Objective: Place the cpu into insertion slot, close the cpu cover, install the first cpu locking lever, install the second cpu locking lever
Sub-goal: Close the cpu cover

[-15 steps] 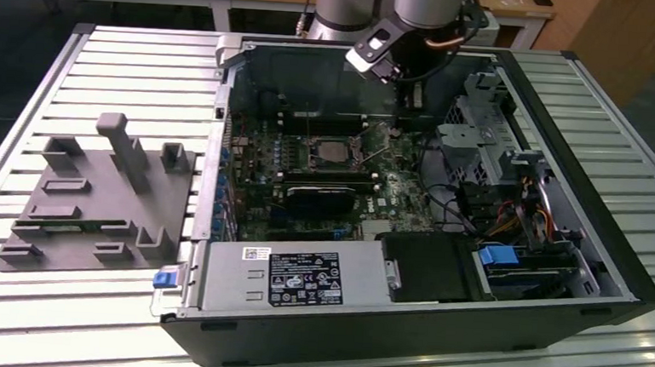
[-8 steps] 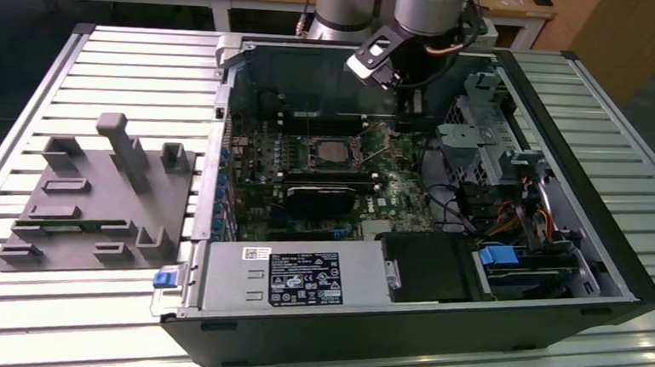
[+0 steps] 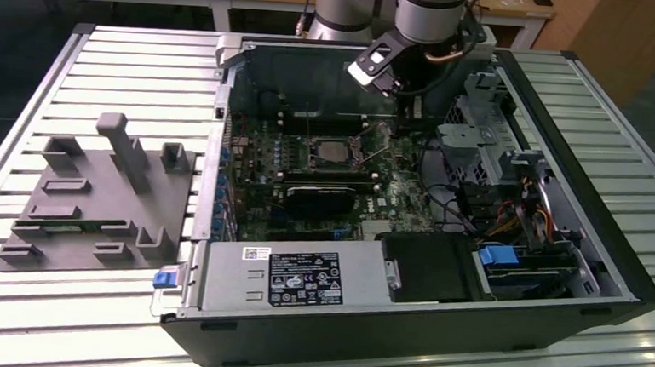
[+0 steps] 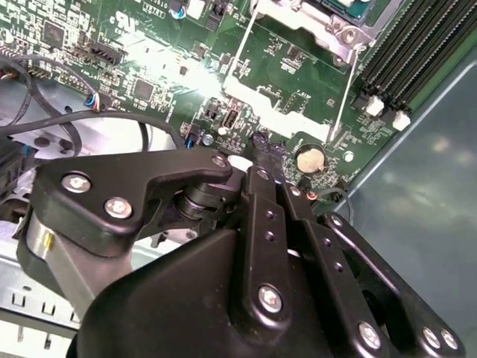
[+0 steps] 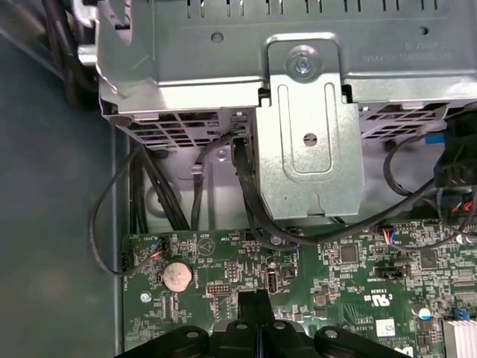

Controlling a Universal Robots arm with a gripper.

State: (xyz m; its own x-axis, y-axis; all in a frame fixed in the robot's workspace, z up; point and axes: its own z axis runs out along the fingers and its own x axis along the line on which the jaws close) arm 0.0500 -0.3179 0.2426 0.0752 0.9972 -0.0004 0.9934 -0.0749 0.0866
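Field notes, from the gripper's end.

My black linkage gripper (image 4: 262, 149) hangs low inside the open black computer case (image 3: 629, 279), tips over the green circuit board (image 5: 335, 298). In both wrist views my two black fingers (image 5: 252, 302) meet along a thin seam. They are pressed together, with nothing seen between them. In the exterior view the dark tips show below my own wrist.

Nearest thing is a round silvery coin battery (image 4: 308, 158), just beside the tips.

The small flat square cpu (image 3: 333, 151), silvery on top, lies in the small square insertion slot (image 3: 307, 148). It is to the exterior view's left of my gripper, apart from it and not in my grasp. I cannot tell whether the thin silvery cpu cover is down over it.

In the second wrist view only a silvery corner of the insertion slot (image 4: 317, 26) shows, cut off at the picture's edge. Two thin silvery wire levers (image 4: 232, 63) run out from it over the board, one on each side. I cannot tell whether they are latched or loose.

Long black memory slots (image 4: 406, 52) lie beside the slot, ends only. In the first wrist view a grey sheet-metal drive cage (image 5: 298, 112) stands past the board's edge. Black cables (image 5: 246, 186) drop from beneath it, and their upper ends are hidden.

A black rectangular block (image 3: 321, 198) sits on the board near the slot. Outside the case, a grey moulded fixture (image 3: 99, 195) rests on the slatted metal table (image 3: 142, 53).
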